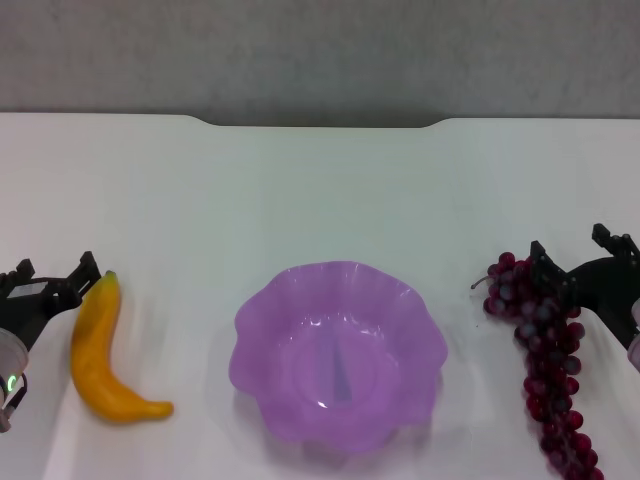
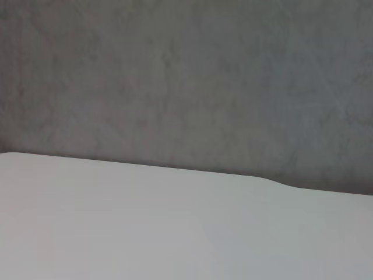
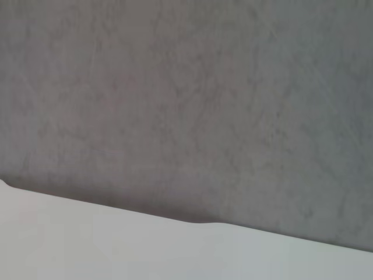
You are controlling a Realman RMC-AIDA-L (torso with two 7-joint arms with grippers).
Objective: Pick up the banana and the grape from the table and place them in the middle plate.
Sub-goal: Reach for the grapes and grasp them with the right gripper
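In the head view the yellow-orange banana [image 1: 100, 352] lies on the white table [image 1: 320, 190] at the front left. The dark red-purple grape bunch [image 1: 546, 360] lies at the front right. The translucent purple middle plate [image 1: 262, 322] stands between them and holds nothing. My left gripper [image 1: 52, 272] is open at the left edge, its inner finger right beside the banana's upper tip. My right gripper [image 1: 570, 246] is open at the right edge, its inner finger over the top of the grape bunch. Neither holds anything.
The table's far edge has a notch [image 1: 320, 122] before a grey wall. The wrist views show only bare tabletop [image 2: 145, 227] [image 3: 116, 245] and that wall.
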